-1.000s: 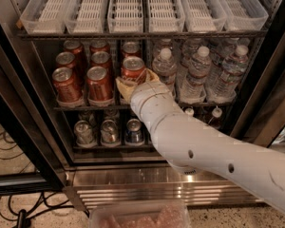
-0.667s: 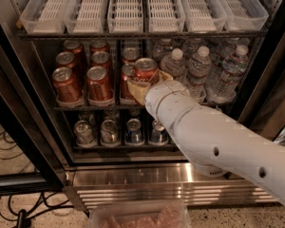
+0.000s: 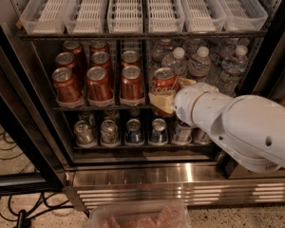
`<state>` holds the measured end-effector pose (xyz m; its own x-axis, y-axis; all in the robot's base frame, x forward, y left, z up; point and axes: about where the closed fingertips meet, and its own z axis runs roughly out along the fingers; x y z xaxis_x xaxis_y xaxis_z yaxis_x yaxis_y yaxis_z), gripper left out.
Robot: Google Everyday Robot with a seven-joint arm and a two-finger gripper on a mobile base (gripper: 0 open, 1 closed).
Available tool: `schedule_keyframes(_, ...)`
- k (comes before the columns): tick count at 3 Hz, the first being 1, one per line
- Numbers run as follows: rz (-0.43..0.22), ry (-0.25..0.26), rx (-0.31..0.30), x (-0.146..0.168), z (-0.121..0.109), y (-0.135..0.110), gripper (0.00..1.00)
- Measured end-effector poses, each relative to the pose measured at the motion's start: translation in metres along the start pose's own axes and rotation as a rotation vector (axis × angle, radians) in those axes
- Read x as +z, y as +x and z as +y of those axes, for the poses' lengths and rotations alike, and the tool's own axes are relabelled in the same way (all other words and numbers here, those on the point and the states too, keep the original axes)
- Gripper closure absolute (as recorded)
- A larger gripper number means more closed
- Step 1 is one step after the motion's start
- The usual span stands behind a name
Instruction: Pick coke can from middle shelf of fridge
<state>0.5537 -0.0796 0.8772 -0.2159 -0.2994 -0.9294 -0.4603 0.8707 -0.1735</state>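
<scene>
My gripper point(image 3: 169, 92) is in front of the middle shelf point(image 3: 99, 108) of the fridge point(image 3: 180, 184), just right of its centre. It is shut on the coke can point(image 3: 164, 78), a red can with a silver top. One yellowish finger point(image 3: 160, 100) lies across the can's lower left side, and the other finger point(image 3: 186, 82) is at its right. The can is held upright in front of the water bottles, off the shelf ledge. My white arm point(image 3: 247, 127) comes in from the right and hides the can's lower right.
Several red cans point(image 3: 99, 83) stand in three lanes on the shelf's left. Water bottles point(image 3: 199, 63) fill its right. White slotted trays point(image 3: 128, 8) are above, and small silver and blue cans point(image 3: 133, 131) below. Cables point(image 3: 9, 151) lie on the floor at left. A clear tub point(image 3: 137, 215) is at the bottom.
My gripper has moved right with the coke can, away from the third can lane to in front of the water bottles. Another red can now shows in that lane.
</scene>
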Motion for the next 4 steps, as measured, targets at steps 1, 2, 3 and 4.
schedule_keyframes(1, 0.022, -0.050, 0.007, -0.005, 0.004, 0.007, 1.00)
schedule_keyframes(2, 0.021, -0.051, 0.007, -0.005, 0.005, 0.007, 1.00)
schedule_keyframes(3, 0.039, -0.110, -0.021, -0.003, 0.020, 0.012, 1.00)
schedule_keyframes(4, 0.087, -0.285, -0.072, -0.004, 0.062, 0.030, 1.00)
